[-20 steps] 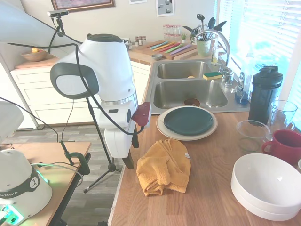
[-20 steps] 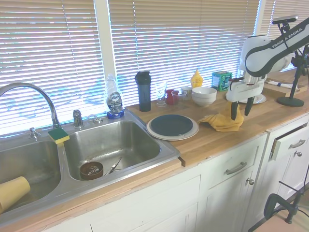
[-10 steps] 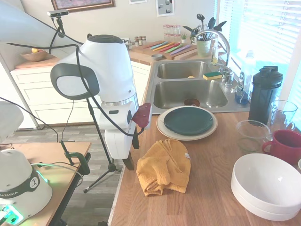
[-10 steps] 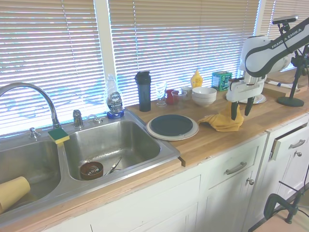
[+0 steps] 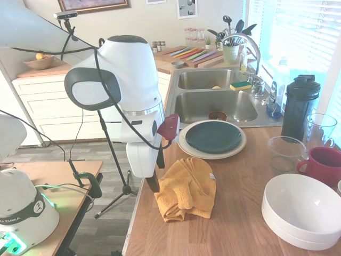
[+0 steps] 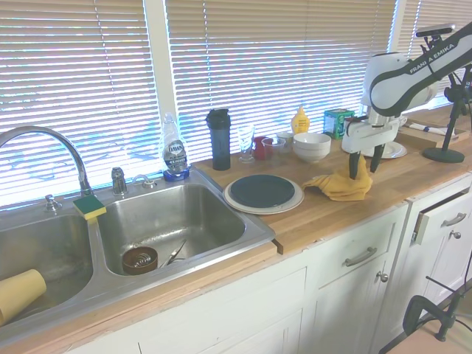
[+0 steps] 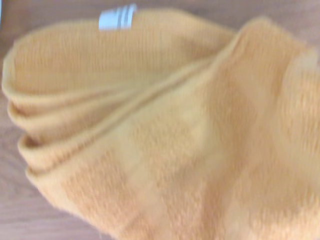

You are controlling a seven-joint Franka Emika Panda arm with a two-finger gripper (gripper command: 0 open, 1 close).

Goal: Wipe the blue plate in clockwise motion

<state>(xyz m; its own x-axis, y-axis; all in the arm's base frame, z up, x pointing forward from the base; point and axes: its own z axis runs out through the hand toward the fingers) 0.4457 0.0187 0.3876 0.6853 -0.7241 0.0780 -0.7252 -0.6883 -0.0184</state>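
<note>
Gripper (image 6: 363, 163) above the yellow cloth (image 5: 186, 188), fingers (image 6: 352, 167) spread apart and pointing down, nothing between them; one finger tip at the cloth's edge nearest the tabletop's front. Cloth crumpled in a heap on the wooden tabletop (image 5: 234, 213), filling the wrist view (image 7: 165, 135) with folded terry ridges and a small white tag (image 7: 117, 17) at one edge. Blue plate (image 5: 213, 136) apart from the cloth, resting centred on a wider cream plate (image 5: 184, 144), beside the sink's rim. Seen from the second exterior view, blue plate (image 6: 262, 190) between the sink (image 6: 169, 221) and the cloth (image 6: 341, 186), untouched by the gripper. Stacked white bowls (image 5: 301, 210) on the far side of the cloth, near a red mug (image 5: 322, 165), a clear glass bowl (image 5: 285, 152) and a dark shaker bottle (image 5: 299, 106). Dish soap bottle (image 6: 174, 151) by the window behind the sink; green-and-yellow sponge (image 6: 89, 206) on the sink divider; small brown dish (image 6: 138, 259) in the basin bottom.
</note>
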